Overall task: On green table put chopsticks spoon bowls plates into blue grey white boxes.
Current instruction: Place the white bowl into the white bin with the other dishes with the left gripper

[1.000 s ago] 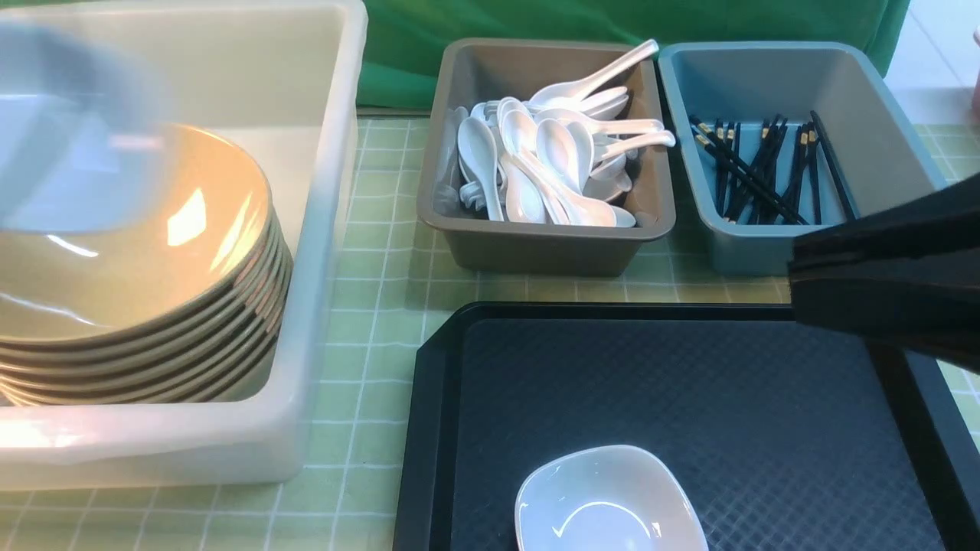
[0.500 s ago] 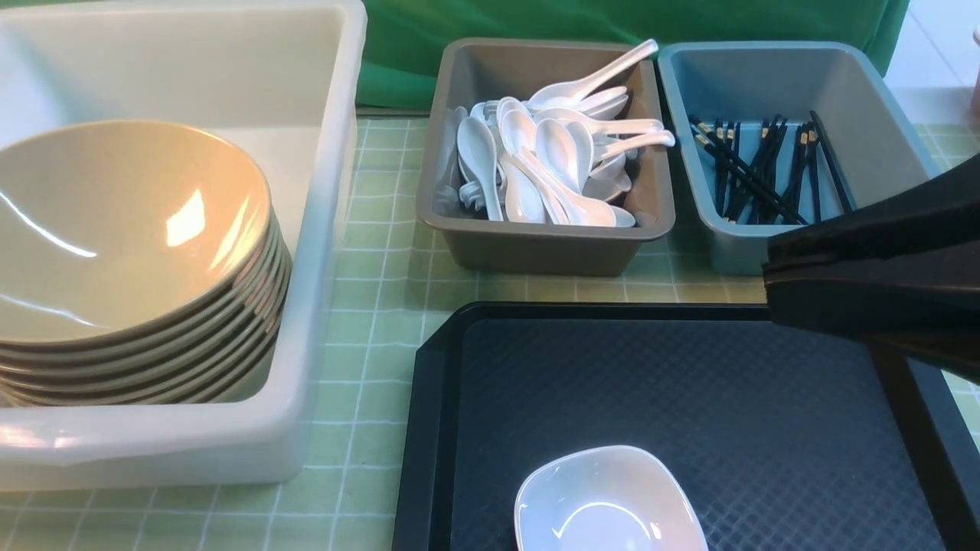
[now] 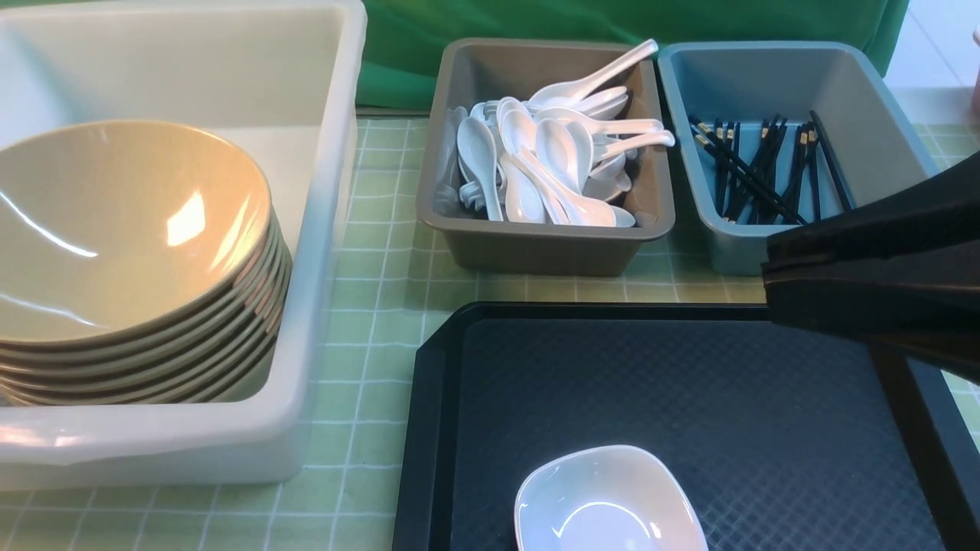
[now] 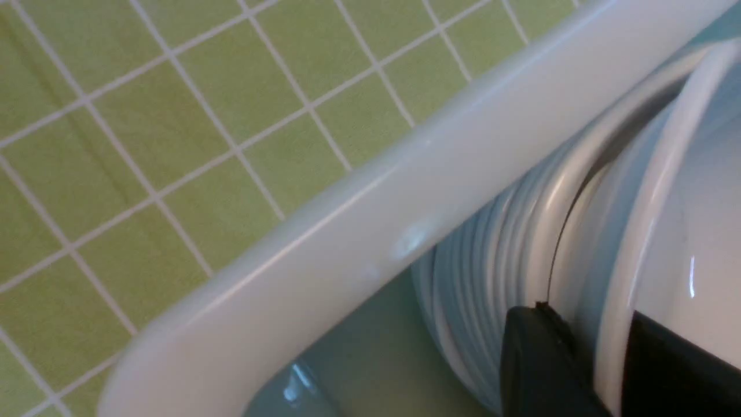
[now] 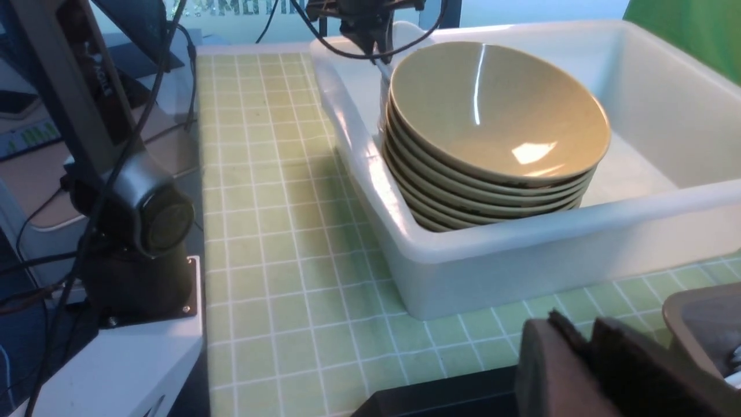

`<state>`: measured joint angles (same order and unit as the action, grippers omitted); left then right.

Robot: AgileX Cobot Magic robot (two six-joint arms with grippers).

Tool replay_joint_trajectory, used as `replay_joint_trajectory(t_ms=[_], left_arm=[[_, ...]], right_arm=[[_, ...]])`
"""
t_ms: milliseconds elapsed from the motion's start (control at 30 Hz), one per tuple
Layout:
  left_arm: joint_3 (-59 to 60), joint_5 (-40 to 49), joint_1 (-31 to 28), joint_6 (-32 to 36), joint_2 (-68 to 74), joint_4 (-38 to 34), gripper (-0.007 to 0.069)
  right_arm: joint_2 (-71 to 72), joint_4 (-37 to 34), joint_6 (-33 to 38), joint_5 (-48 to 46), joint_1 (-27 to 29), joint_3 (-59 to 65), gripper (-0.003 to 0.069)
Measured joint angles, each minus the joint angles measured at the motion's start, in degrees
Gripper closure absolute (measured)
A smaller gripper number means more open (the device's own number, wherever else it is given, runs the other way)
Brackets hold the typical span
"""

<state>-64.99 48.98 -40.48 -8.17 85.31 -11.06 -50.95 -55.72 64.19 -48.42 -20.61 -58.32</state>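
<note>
In the left wrist view my left gripper (image 4: 602, 324) is shut on the rim of a white plate (image 4: 683, 202). That plate lies on top of a stack of plates (image 4: 480, 278) just inside the white box (image 4: 405, 191). This gripper is outside the front view. Another plate (image 3: 605, 497) sits on the black tray (image 3: 689, 367). Tan bowls (image 3: 115, 229) are stacked in the white box (image 3: 329, 229). My right gripper (image 3: 769, 279) hangs slightly open and empty over the tray's far right corner, near the blue box (image 3: 735, 252).
Several spoons (image 3: 543, 153) fill the grey box (image 3: 536, 256), and several chopsticks (image 3: 758, 168) lie in the blue box. The green table (image 3: 367, 268) shows between the boxes and the tray. The left arm (image 5: 365, 23) reaches over the white box's far end.
The blurred white plate that crossed the upper left of the front view one second ago has gone out of that view. My right gripper has shifted a little to the left.
</note>
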Motion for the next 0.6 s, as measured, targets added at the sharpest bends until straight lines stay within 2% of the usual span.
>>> replay_joint_trajectory(t_ms=[67, 300, 367, 400, 467, 533, 567, 600], left_arm=[[0.0, 0.8, 1.3, -2.2, -0.4, 3.2, 0.0431], [-0.1, 2.6, 6.7, -15.8, -6.7, 22.4, 0.0067], [-0.4, 3.3, 8.0, -17.9, -8.2, 25.6, 0.0021], [-1.6, 5.2, 10.6, -19.4, -11.3, 29.0, -0.003], [-2.9, 7.3, 13.7, -19.3, -13.8, 30.9, -0.0038], [-4.0, 9.2, 18.0, -17.4, -16.8, 30.9, -0.0039], [-4.6, 10.2, 22.8, -14.4, -19.6, 29.7, -0.0038], [-4.7, 10.4, 23.5, -13.9, -20.3, 29.4, -0.0038]], right_arm=[[0.0, 0.0, 0.0, -0.1, 0.0, 0.0, 0.0549], [0.0, 0.0, 0.0, -1.4, 0.0, 0.0, 0.0547], [0.0, 0.0, 0.0, -1.4, 0.0, 0.0, 0.0545], [0.0, 0.0, 0.0, -1.5, 0.0, 0.0, 0.0543], [0.0, 0.0, 0.0, -1.6, 0.0, 0.0, 0.054], [0.0, 0.0, 0.0, -1.6, 0.0, 0.0, 0.0538], [0.0, 0.0, -0.1, -1.7, 0.0, 0.0, 0.0537], [0.0, 0.0, -0.2, -1.7, 0.0, 0.0, 0.0537]])
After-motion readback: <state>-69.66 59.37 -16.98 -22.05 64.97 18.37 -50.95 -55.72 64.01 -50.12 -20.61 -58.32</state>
